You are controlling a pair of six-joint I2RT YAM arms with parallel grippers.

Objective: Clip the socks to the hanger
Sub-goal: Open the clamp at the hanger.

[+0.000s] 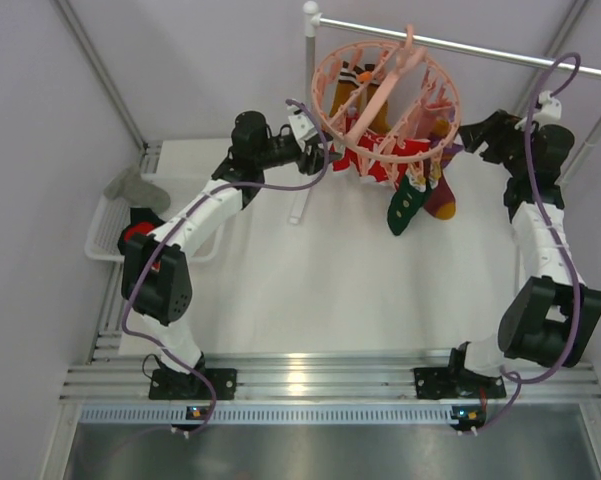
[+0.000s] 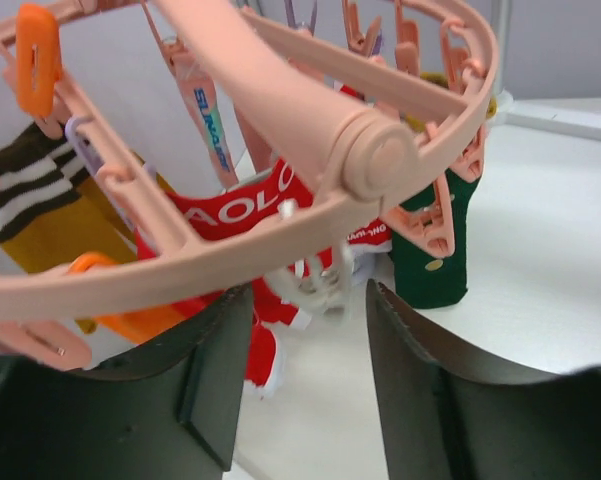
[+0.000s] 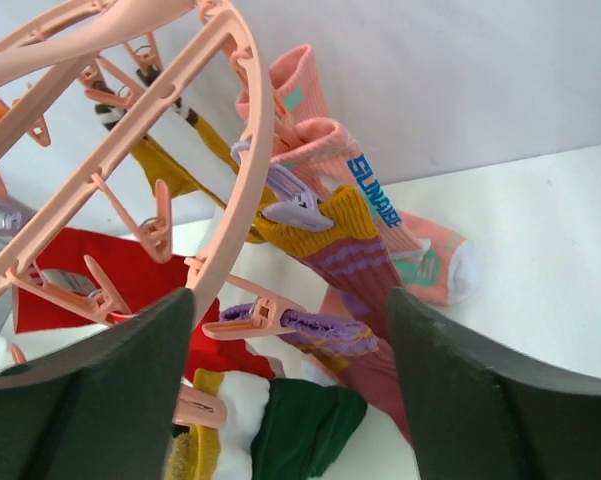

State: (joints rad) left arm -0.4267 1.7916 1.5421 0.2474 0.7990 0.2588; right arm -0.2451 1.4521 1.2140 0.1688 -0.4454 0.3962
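The round salmon-pink hanger [image 1: 392, 152] hangs from the rail with several socks clipped to it: a red one with white letters [image 1: 365, 165], a dark green one [image 1: 408, 205] and a maroon one [image 1: 443, 197]. My left gripper [image 1: 318, 155] is at the ring's left side. It is open, its fingers [image 2: 205, 370] just under the ring [image 2: 280, 240], with a whitish clip between them and the red sock [image 2: 250, 205] behind. My right gripper [image 3: 290, 330] is open at the ring's right side [image 3: 245, 120]. Its jaws stand wide on either side of a pink clip holding a purple cuff [image 3: 310, 325], without touching it.
A grey metal rail [image 1: 460, 45] on a white pole carries the hanger. A white mesh basket [image 1: 95, 240] at the left holds a grey sock [image 1: 135, 185] and something red [image 1: 135, 232]. A salmon sock with blue letters [image 3: 380, 210] hangs behind the mustard-and-maroon one [image 3: 350, 250].
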